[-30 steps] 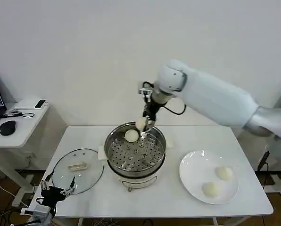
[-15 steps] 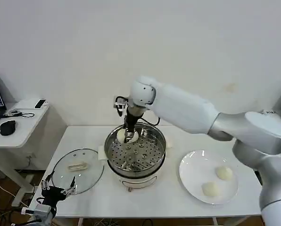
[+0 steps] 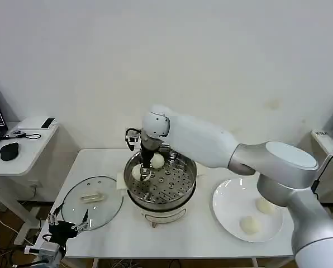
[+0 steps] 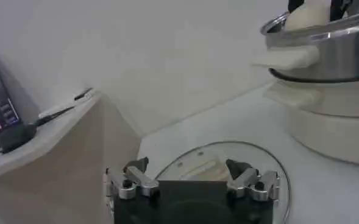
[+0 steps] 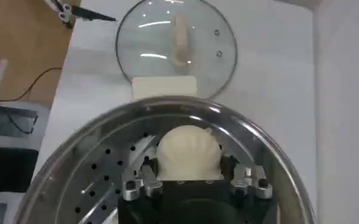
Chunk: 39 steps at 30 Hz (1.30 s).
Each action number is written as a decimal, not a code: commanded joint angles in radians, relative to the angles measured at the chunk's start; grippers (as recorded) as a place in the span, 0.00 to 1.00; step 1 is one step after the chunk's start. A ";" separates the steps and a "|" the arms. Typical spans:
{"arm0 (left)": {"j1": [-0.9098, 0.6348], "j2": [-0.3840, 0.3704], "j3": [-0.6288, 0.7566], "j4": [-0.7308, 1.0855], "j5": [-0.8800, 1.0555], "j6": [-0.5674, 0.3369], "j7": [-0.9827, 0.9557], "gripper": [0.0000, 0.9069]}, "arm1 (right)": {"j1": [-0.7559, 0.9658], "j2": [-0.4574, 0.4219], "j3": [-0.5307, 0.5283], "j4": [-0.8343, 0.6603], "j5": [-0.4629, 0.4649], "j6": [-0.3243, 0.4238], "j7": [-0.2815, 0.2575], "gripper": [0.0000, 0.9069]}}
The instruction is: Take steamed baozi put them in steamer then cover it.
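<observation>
The steamer is a shiny steel pot in the middle of the table, and its perforated tray shows in the right wrist view. One steamed baozi rests at the back of the tray. My right gripper is low inside the steamer's left part, shut on another baozi between its fingers. Two more baozi lie on the white plate. The glass cover lies flat on the table left of the steamer. My left gripper hangs open near the cover's front edge.
The right arm stretches from the right across the back of the steamer. A side desk with a mouse and cables stands to the left. The table's front strip between cover and plate is bare.
My right gripper carried the baozi from above the steamer's back rim leftward and down into the left side of the tray. The left arm has stayed still.
</observation>
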 commanded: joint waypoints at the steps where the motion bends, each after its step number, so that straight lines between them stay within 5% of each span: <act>1: 0.002 -0.003 0.001 0.002 0.000 -0.002 0.000 1.00 | -0.023 0.025 -0.013 -0.022 -0.008 0.004 0.004 0.74; 10: 0.003 -0.005 0.001 0.002 -0.001 -0.002 0.000 1.00 | -0.031 0.037 -0.015 -0.024 -0.014 0.006 0.008 0.76; 11: 0.003 -0.005 0.001 0.002 -0.001 -0.002 0.000 1.00 | -0.032 0.038 -0.016 -0.026 -0.014 0.008 0.010 1.00; 23: 0.004 -0.007 -0.001 0.005 -0.002 -0.003 0.000 1.00 | -0.030 0.013 0.004 -0.004 -0.015 0.012 0.017 1.00; 33: -0.001 -0.020 0.009 -0.017 -0.023 0.001 0.019 1.00 | 0.099 -0.373 0.041 0.325 0.055 0.085 -0.123 1.00; 39: 0.011 -0.021 0.019 -0.035 -0.028 0.004 0.027 1.00 | 0.159 -0.619 0.050 0.489 0.081 0.127 -0.149 1.00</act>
